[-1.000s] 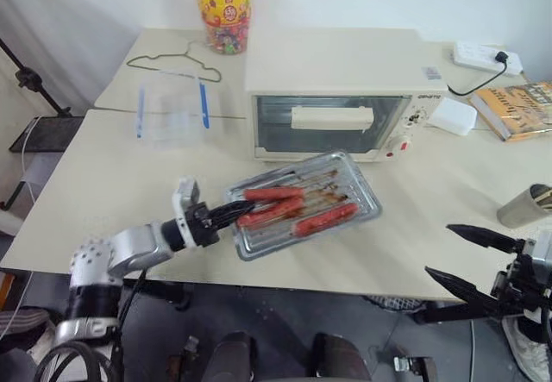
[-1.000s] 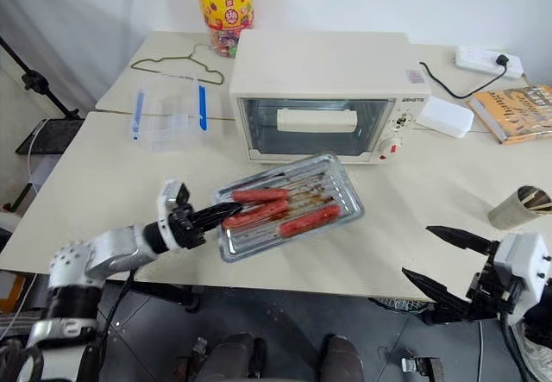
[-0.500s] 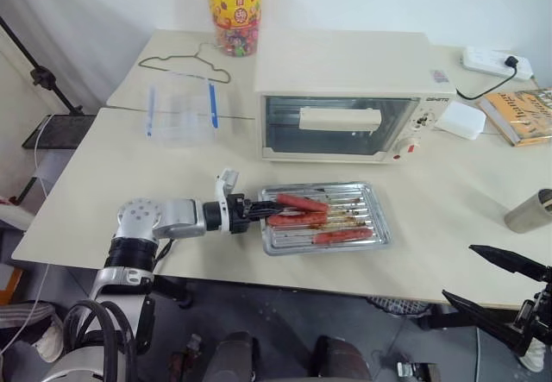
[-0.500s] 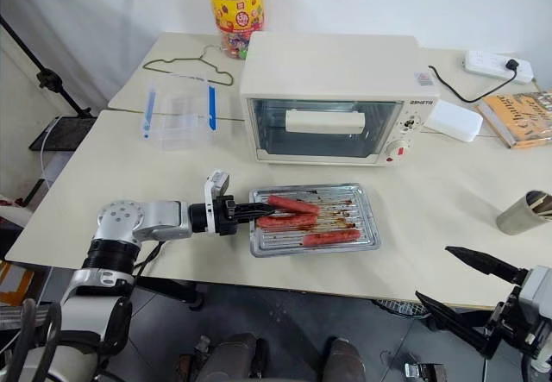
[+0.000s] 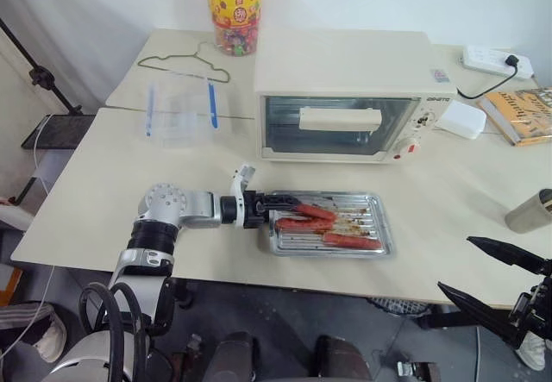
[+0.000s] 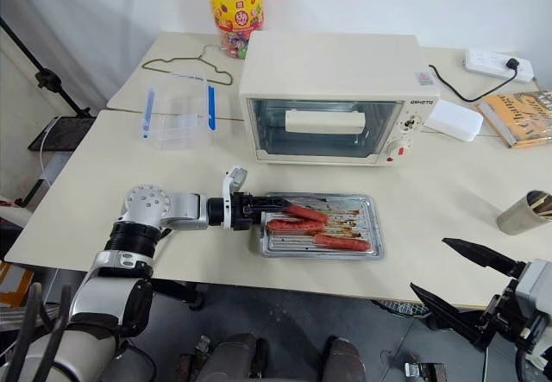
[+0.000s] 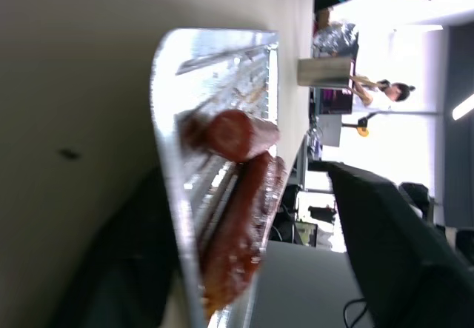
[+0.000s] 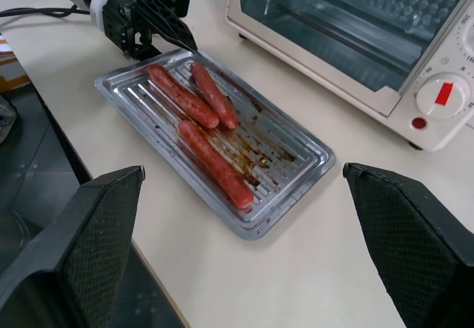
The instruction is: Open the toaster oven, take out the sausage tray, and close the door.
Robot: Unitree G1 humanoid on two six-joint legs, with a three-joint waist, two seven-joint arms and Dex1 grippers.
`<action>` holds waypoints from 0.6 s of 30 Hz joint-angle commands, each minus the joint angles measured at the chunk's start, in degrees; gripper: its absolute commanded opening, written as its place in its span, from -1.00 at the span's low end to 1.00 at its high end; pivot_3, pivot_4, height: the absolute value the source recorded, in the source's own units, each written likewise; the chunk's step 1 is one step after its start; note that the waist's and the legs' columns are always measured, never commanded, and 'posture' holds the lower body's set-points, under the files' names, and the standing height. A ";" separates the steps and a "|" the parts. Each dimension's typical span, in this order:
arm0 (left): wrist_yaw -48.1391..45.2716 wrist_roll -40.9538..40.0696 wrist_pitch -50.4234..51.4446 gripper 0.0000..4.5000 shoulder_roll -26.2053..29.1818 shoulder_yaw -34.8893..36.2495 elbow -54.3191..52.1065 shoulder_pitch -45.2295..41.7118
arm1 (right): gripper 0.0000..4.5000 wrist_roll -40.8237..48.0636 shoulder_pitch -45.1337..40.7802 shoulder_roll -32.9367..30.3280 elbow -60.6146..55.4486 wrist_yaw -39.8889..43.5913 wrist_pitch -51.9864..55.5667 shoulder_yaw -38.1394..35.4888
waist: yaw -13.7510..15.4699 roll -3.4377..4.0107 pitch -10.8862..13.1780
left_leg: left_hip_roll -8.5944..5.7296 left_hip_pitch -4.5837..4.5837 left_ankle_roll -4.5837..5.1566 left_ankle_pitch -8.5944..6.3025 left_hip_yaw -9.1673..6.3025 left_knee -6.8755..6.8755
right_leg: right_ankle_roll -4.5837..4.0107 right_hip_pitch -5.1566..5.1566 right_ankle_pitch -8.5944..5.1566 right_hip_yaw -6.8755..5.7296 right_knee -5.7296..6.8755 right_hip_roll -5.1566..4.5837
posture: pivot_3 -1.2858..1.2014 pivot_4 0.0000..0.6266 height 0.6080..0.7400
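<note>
The cream toaster oven [image 5: 345,63] stands at the back of the table. Its glass door [image 5: 285,128] with the bar handle [image 5: 339,119] is shut. The sausage tray [image 5: 366,218] lies flat on the table in front of it, with three red sausages [image 8: 181,95] on its rack. My left gripper [image 5: 289,203] is at the tray's left end, open, one finger above the rim and one below. My right gripper [image 5: 455,264] hangs open off the table's front right, away from the tray.
A clear plastic box with blue clips [image 5: 179,106], a wire hanger [image 5: 185,61] and a candy jar [image 5: 233,11] are at the back left. A book [image 5: 522,110], power strip [image 5: 487,57] and metal cup [image 5: 528,211] are on the right.
The tray came down from a tilt in the air to lie flat on the table, a little further right. My left gripper's fingers have opened off its edge. The right gripper stayed open.
</note>
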 commanded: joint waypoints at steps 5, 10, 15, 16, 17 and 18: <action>-17.87 18.62 -16.78 0.99 14.87 -13.59 -19.29 7.73 | 1.00 -0.68 -3.22 -2.09 1.04 0.01 0.13 3.62 | -2.32 0.00 -0.02 | 0.12 0.10 -0.06 0.00 0.13 -0.08 | -0.01 -0.07 -0.01 0.09 0.03 0.09 | 0.03 -0.52 1.00; -38.30 22.11 -39.51 0.99 23.78 -6.85 -29.06 20.42 | 1.00 -0.63 -7.35 -3.73 4.02 0.76 0.63 6.47 | -3.74 0.08 -0.06 | 0.25 0.24 -0.21 0.03 0.30 -0.36 | -0.14 -0.17 -0.07 0.18 0.02 0.21 | 0.03 -0.52 1.00; -45.95 26.75 -59.66 0.99 25.11 2.29 -29.58 28.99 | 1.00 -0.79 -10.73 -5.08 7.40 2.23 0.75 8.58 | -2.78 -0.02 0.01 | 0.27 0.05 -0.20 0.03 0.32 -0.54 | -0.26 -0.32 -0.14 0.05 -0.09 0.19 | 0.03 -0.52 1.00; -47.46 28.46 -65.01 0.99 25.14 3.77 -29.21 30.11 | 1.00 -0.91 -11.65 -5.57 8.07 2.68 0.63 9.07 | -2.52 -0.02 0.01 | 0.25 0.01 -0.15 0.01 0.34 -0.45 | -0.25 -0.31 -0.14 0.04 -0.10 0.15 | 0.03 -0.52 1.00; -48.59 29.15 -68.66 0.99 25.43 5.95 -28.90 31.15 | 1.00 -0.95 -12.93 -6.09 8.74 3.01 0.50 9.48 | -2.39 -0.02 0.01 | 0.19 0.01 -0.11 -0.01 0.34 -0.40 | -0.25 -0.26 -0.13 0.03 -0.08 0.08 | 0.03 -0.52 1.00; -49.85 29.59 -71.89 0.99 25.87 7.95 -28.35 31.63 | 1.00 -0.71 -14.33 -6.75 9.37 3.33 0.69 9.85 | -2.39 -0.02 0.01 | 0.18 0.02 -0.06 -0.04 0.34 -0.36 | -0.22 -0.24 -0.12 0.03 -0.09 0.03 | 0.03 -0.52 1.00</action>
